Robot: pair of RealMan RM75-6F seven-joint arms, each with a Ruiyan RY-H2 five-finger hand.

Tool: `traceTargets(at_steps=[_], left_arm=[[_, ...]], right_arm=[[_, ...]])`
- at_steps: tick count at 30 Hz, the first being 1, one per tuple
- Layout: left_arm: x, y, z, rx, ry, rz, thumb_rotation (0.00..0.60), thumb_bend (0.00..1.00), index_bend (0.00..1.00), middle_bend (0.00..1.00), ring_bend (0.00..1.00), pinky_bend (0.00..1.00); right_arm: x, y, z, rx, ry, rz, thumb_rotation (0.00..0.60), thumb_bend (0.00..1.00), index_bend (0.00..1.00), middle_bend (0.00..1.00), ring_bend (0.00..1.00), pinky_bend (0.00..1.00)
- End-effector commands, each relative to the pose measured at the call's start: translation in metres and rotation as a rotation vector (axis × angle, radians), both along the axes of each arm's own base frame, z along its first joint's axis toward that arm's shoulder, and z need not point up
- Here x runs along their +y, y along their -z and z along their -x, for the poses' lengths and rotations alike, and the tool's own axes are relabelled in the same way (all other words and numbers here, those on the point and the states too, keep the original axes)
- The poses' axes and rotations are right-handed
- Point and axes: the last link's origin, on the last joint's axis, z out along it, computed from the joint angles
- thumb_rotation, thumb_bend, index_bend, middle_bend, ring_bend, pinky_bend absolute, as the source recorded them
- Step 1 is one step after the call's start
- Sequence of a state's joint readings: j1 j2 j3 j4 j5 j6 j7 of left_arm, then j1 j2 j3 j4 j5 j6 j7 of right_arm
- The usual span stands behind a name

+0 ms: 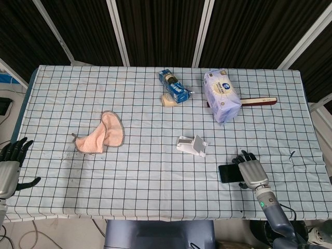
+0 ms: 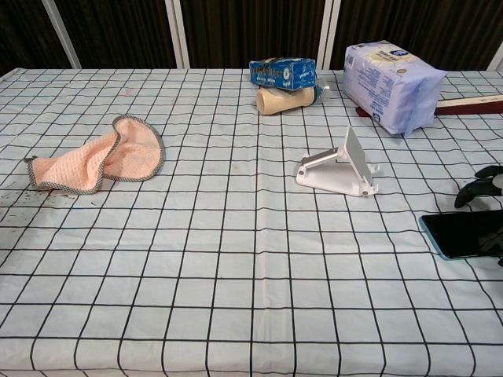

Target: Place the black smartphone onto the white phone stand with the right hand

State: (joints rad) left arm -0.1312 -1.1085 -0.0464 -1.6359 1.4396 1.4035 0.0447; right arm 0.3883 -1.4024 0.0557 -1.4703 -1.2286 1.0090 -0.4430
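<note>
The black smartphone (image 1: 227,173) lies flat on the checked tablecloth near the front right; in the chest view the smartphone (image 2: 464,233) shows at the right edge. My right hand (image 1: 251,173) lies over its right end with fingers stretched out, and no grip shows. Only its dark fingertips (image 2: 481,184) reach into the chest view, just behind the phone. The white phone stand (image 1: 192,144) sits behind and to the left of the phone, its backrest tilted up (image 2: 338,167). My left hand (image 1: 9,166) hangs off the table's front left corner, fingers apart, holding nothing.
A peach cloth (image 1: 101,133) lies crumpled at mid left. At the back stand a blue box (image 1: 174,87) with a beige bottle (image 1: 168,100), a tissue pack (image 1: 221,95) and a wooden-handled brush (image 1: 258,101).
</note>
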Motion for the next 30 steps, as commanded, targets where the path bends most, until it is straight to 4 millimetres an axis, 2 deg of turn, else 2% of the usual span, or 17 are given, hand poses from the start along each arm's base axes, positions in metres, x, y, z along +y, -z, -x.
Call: traceTargets(at_steps=[1,12,16,18,21,25,30], left_arm=[[0.0002,-0.0002,0.0001,-0.001,-0.002,0.000,0.600,0.00,0.00,0.00,0.00,0.00],[0.0007,-0.0005,0.0002,-0.003,-0.005,0.000,0.600,0.00,0.00,0.00,0.00,0.00],[0.0007,-0.0006,0.0002,-0.004,-0.006,0.000,0.600,0.00,0.00,0.00,0.00,0.00],[0.0007,-0.0007,0.0002,-0.005,-0.006,0.000,0.600,0.00,0.00,0.00,0.00,0.00],[0.0007,-0.0009,0.0001,-0.005,-0.005,-0.001,0.600,0.00,0.00,0.00,0.00,0.00],[0.0005,-0.0010,0.0000,-0.006,-0.005,-0.001,0.600,0.00,0.00,0.00,0.00,0.00],[-0.0001,-0.0014,-0.0001,-0.007,-0.005,-0.002,0.600,0.00,0.00,0.00,0.00,0.00]], right_arm=[[0.0002,0.0017,0.0007,0.007,0.003,-0.009,0.600,0.23,0.29,0.24,0.07,0.14],[0.0006,0.0053,0.0033,0.029,0.013,-0.022,0.600,0.28,0.29,0.24,0.07,0.14],[0.0015,0.0060,0.0037,0.036,0.016,-0.029,0.600,0.38,0.34,0.25,0.07,0.14],[0.0018,0.0061,0.0032,0.034,0.017,-0.031,0.600,0.46,0.40,0.29,0.08,0.14],[0.0022,0.0057,0.0023,0.030,0.018,-0.031,0.600,0.55,0.50,0.39,0.15,0.14],[0.0031,0.0043,0.0016,0.029,0.014,-0.030,0.600,0.66,0.57,0.46,0.26,0.14],[0.0046,-0.0003,-0.0021,0.003,0.010,-0.016,0.600,0.69,0.61,0.50,0.38,0.15]])
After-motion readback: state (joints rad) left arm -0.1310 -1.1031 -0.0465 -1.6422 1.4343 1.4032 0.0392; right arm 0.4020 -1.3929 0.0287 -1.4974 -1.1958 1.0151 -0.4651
